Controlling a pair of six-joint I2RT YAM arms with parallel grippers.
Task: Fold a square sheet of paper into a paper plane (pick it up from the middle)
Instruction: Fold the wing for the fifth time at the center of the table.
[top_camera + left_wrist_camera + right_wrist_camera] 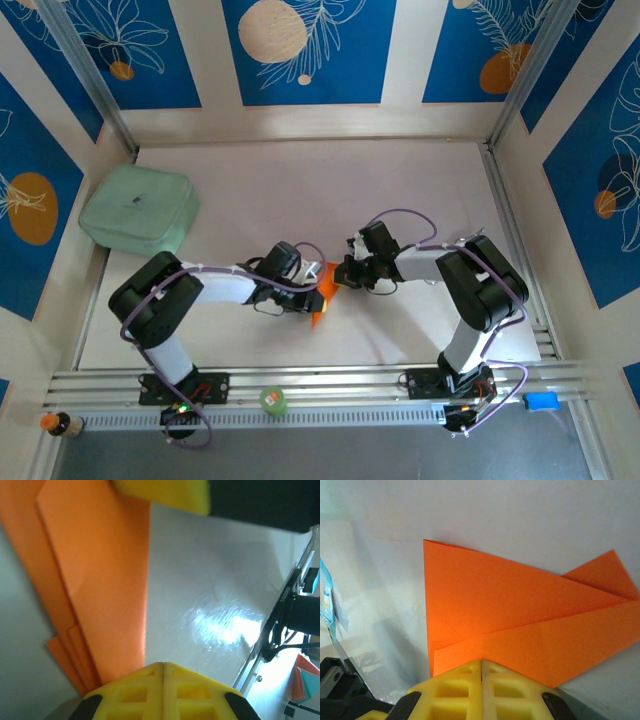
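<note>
Where the two arms meet at centre frame, the folded orange paper [321,292] lies flat on the tabletop [300,190]; left tool [162,667] and right tool [481,664] are fully closed, tips at its edge.

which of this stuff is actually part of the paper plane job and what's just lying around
Job in hand: folded orange paper; left pincer; right pincer.

Lying about: pale green zip case; small green round object; small bottle; blue object.
</note>
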